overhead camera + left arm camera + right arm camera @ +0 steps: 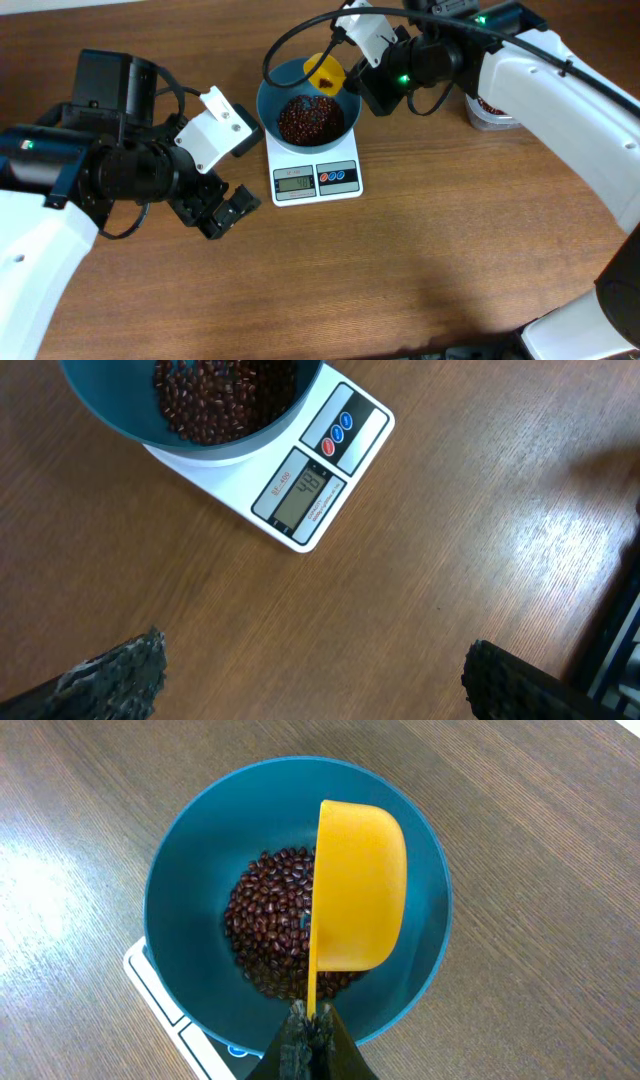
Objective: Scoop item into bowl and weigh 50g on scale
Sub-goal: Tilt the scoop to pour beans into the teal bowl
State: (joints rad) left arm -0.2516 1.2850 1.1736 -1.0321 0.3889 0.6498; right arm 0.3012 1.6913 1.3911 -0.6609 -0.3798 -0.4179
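The right gripper [347, 76] is clenched on the thin handle of a yellow scoop [325, 72], which it holds over the bowl [267, 104] near the twelve o'clock rim. The left gripper [222, 210] hangs released with its jaws wide, at about eight o'clock from the scale [318, 194] and apart from it. From overhead, the bowl sits on the scale with the beans [308, 118] heaped in its middle. A clear tub [490, 112] shows at three o'clock, half hidden by the right arm.

Only the left wrist view makes the display [300, 490] readable; it appears to read forty-eight. The two dark fingers [120, 675] frame bare table [330, 610] and hold nothing.

The right wrist view shows the scoop tipped on its edge above the pile, with the shut jaws at six o'clock pinching the handle end. Whether any beans are left inside it I cannot tell.

The beans look light, hard and smooth, so they are likely to roll and bounce, and they are best trickled from the scoop. The scoop seems to be stiff, light plastic. Its handle end is the place to hold it, though the thin handle could twist in the grip.
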